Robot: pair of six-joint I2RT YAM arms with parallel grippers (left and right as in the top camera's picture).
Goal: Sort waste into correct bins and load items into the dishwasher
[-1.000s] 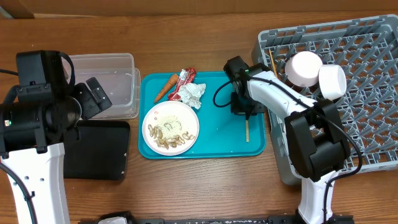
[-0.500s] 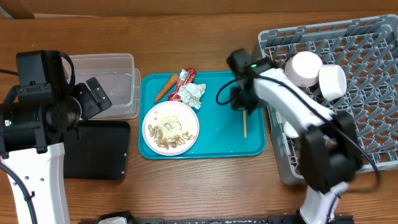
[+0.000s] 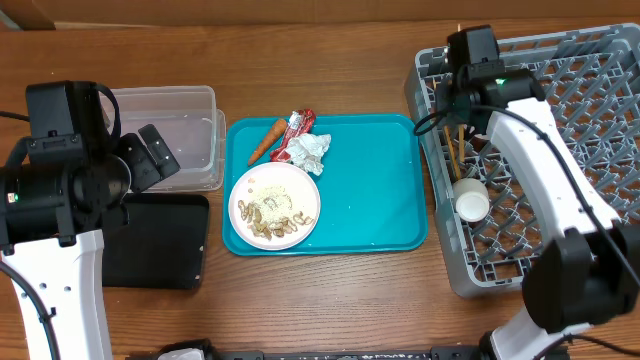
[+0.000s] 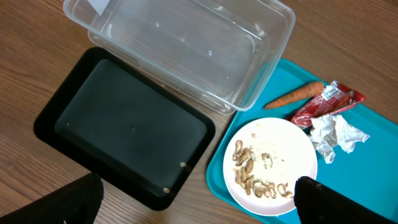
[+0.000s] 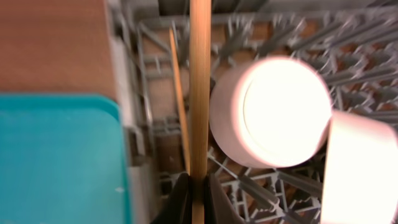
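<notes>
My right gripper is shut on a wooden chopstick and holds it over the left side of the grey dish rack. A second chopstick lies in the rack beside it. In the right wrist view two white bowls sit in the rack; my arm hides them from overhead. A small white cup is in the rack. The white plate with beige scraps, the carrot, the red wrapper and the tissue are on the teal tray. My left gripper is open and empty.
The clear plastic box and the black tray stand left of the teal tray, both nearly empty, below my left arm. The rack fills the right end of the table. A wooden wall edge runs along the back.
My right gripper has lifted the chopstick off the teal tray and carried it right and back, over the rack's left side. The left arm has not moved.
</notes>
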